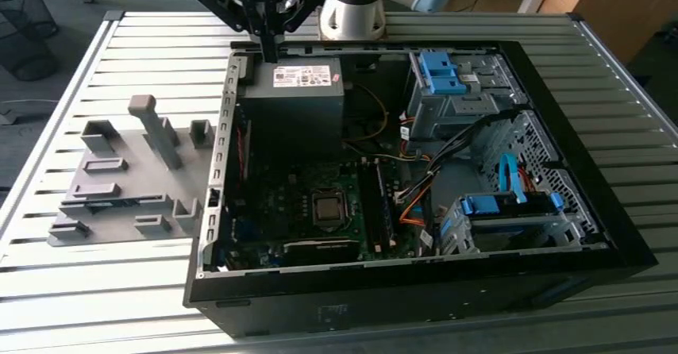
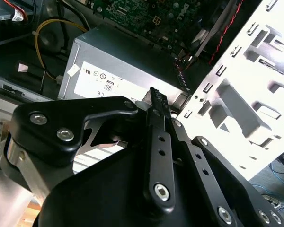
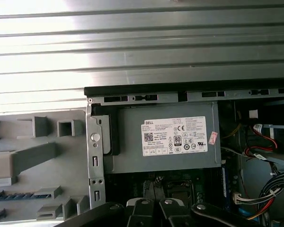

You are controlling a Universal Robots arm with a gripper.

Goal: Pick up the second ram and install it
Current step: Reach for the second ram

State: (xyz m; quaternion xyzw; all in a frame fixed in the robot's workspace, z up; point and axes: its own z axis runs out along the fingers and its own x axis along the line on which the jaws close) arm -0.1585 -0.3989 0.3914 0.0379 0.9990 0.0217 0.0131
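Note:
The second ram (image 3: 20,195) is a thin blue-green strip lying in a slot of the grey fixture (image 3: 35,156); in the exterior view the second ram (image 1: 110,204) is a dark line near the fixture's front. My gripper (image 1: 271,51) hangs over the rear edge of the open computer case (image 1: 593,171), above the grey power supply (image 1: 291,92), far from that strip. Its black fingers (image 2: 155,101) are shut together with nothing between them. The motherboard's long black slots (image 1: 373,203) lie in the middle of the case.
The case and the fixture plate (image 1: 117,183) with upright blocks rest on a slatted metal table (image 1: 85,290). Blue drive cages (image 1: 509,207), orange and black cables (image 1: 418,199) and the labelled power supply (image 3: 165,137) crowd the case. The arm's base (image 1: 355,13) stands behind it.

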